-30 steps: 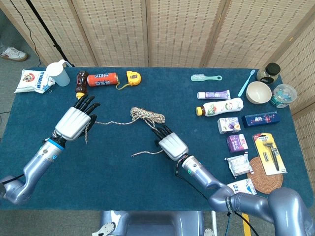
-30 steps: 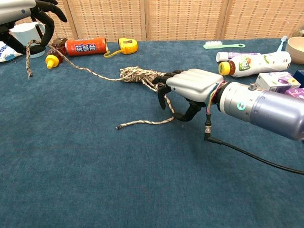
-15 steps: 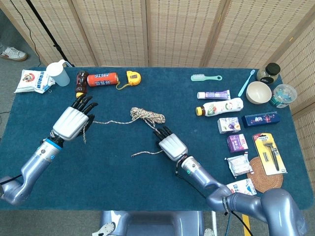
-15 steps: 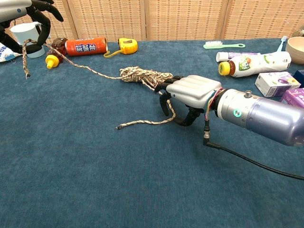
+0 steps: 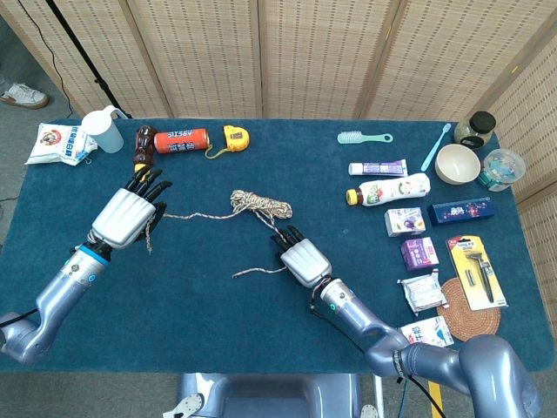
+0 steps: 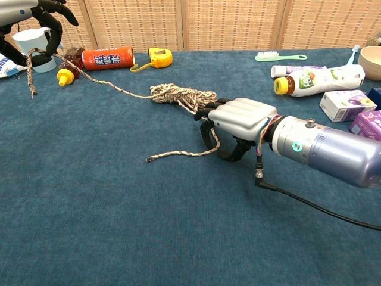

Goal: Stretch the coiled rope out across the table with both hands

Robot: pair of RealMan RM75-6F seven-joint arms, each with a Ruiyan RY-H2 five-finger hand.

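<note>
A: Where do the hands stand?

B: The left hand (image 5: 128,216) holds one end of the speckled braided rope (image 5: 258,205) raised off the dark blue felt table (image 5: 174,305), a short tail dangling below its fingers. The right hand (image 5: 302,258) has its fingers curled over the rope's other strand, just in front of the tangled coil in the middle of the table; the free end lies loose beside it.

A: So which step is this?

B: Still grasping, before the stretch, judging by the coil still bunched. The next move calls for the hands to draw apart so the loops pay out.

A: Anything changed over the last second?

B: The left hand has shifted slightly outward, and the right has drawn back a little toward the robot; the coil looks barely altered
</note>
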